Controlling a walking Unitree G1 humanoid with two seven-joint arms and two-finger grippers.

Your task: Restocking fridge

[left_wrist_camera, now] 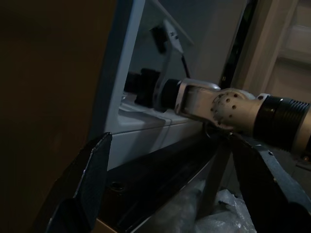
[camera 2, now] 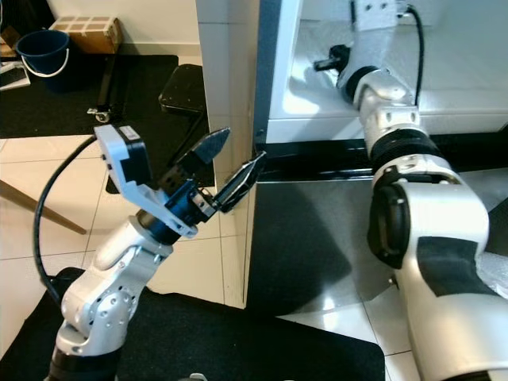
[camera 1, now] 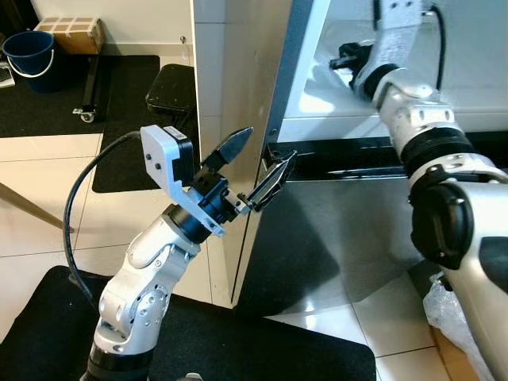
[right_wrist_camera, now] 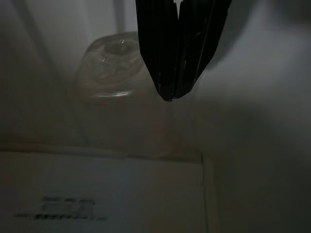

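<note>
Fridge door [camera 1: 238, 95] beside left gripper [camera 1: 258, 163]

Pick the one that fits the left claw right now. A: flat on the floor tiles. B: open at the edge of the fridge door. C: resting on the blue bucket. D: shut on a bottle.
B: the left claw has its two black fingers spread, empty, at the edge of the tall steel-grey fridge door.

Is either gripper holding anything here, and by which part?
Nothing is held. The left gripper is open beside the fridge door edge; the right gripper is shut and empty inside the fridge.
</note>
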